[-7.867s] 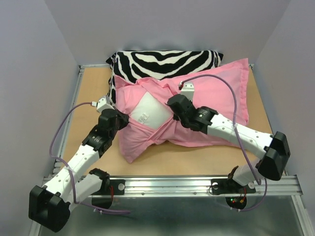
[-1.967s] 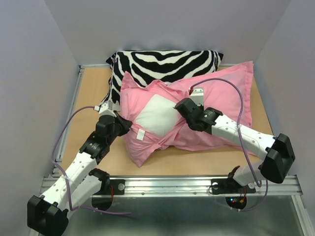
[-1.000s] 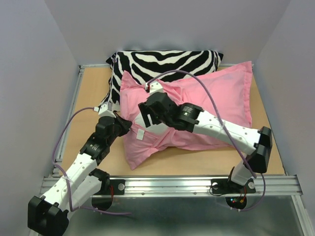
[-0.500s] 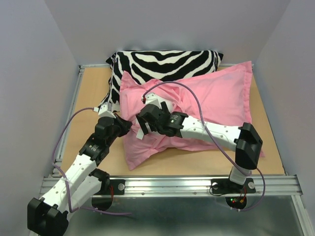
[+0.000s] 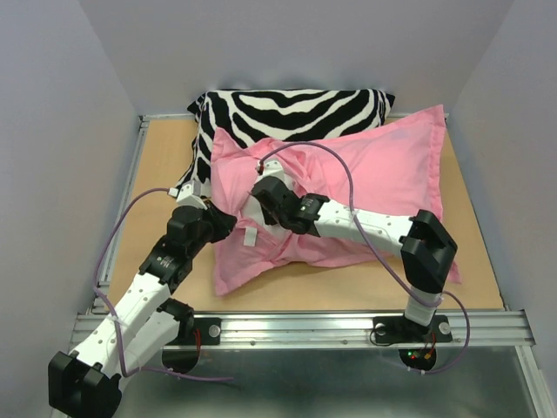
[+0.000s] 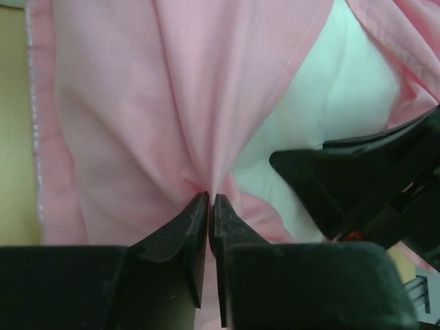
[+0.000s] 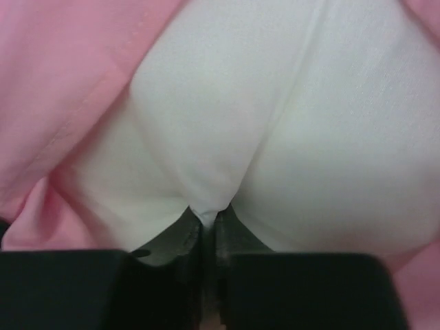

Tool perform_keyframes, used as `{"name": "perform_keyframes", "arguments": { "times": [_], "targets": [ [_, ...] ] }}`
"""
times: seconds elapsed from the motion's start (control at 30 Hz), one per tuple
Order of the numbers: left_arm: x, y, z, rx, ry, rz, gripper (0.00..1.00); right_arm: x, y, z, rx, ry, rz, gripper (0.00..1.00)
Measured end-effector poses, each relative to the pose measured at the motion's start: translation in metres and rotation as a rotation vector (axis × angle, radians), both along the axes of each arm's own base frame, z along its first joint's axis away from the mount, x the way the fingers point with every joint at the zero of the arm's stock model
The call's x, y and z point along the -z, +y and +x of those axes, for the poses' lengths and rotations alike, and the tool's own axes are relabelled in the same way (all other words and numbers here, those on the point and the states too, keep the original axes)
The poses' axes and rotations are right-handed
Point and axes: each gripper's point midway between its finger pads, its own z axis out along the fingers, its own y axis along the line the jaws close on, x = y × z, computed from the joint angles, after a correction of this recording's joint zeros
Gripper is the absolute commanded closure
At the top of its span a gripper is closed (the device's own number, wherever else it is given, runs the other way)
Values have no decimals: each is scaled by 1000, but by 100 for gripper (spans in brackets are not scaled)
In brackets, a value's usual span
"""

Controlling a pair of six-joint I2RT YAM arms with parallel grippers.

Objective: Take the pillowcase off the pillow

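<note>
The pink pillowcase [image 5: 383,174] lies across the middle of the table, still around the white pillow [image 5: 251,211], which shows through the case's open left end. My left gripper [image 5: 216,222] is shut on a gathered fold of the pillowcase [image 6: 172,103] at that open end. My right gripper [image 5: 259,193] reaches across from the right and is shut on a pinch of the white pillow [image 7: 275,124] inside the opening. The right gripper's black body shows in the left wrist view [image 6: 357,185], close beside my left fingers [image 6: 180,230]. The pillow's tag [image 5: 248,237] hangs at the opening.
A black-and-white zebra-striped cushion [image 5: 287,109] lies at the back, partly under the pink case. The wooden tabletop [image 5: 161,165] is ringed by a metal frame [image 5: 122,200], with grey walls close on three sides. The right arm's purple cable [image 5: 335,165] arcs over the pillowcase.
My right arm swung left across the pillowcase to the open end and closed on the white pillow. The left gripper kept its hold on the case.
</note>
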Motion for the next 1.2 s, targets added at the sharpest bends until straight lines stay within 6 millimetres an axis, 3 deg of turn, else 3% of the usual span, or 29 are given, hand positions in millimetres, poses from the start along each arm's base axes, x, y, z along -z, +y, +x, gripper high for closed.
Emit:
{"name": "perform_keyframes", "arguments": {
  "times": [0.1,0.27,0.5,0.73,0.77,0.87,0.93,0.97,1.03,1.2],
  "targets": [
    [-7,-4,-1,24,-10,-7,52,-13,1,7,16,1,83,99],
    [-26,-12,-5,66,-50,-41,38,-25,-2,8,35,-4,134,99],
    [-45,-21,-10,101,-83,-68,36,-25,-2,8,47,1,151,99],
    [-20,-37,-15,69,35,-38,34,-26,-1,8,51,2,157,99],
    [-16,-39,-16,64,49,-37,36,-26,-1,8,51,2,158,99],
    [-6,-47,-18,49,87,-29,55,-26,-2,8,55,-1,158,99],
    [0,-47,-18,30,105,-33,87,-27,-3,9,62,-7,156,99],
    [4,-45,-18,15,114,-36,93,-28,-4,10,64,-10,156,100],
    [8,-41,-21,-9,119,-60,100,-32,-6,12,73,-24,155,100],
    [2,-32,-32,-33,89,-130,100,-51,-13,15,92,-51,128,99]
  ]
}}
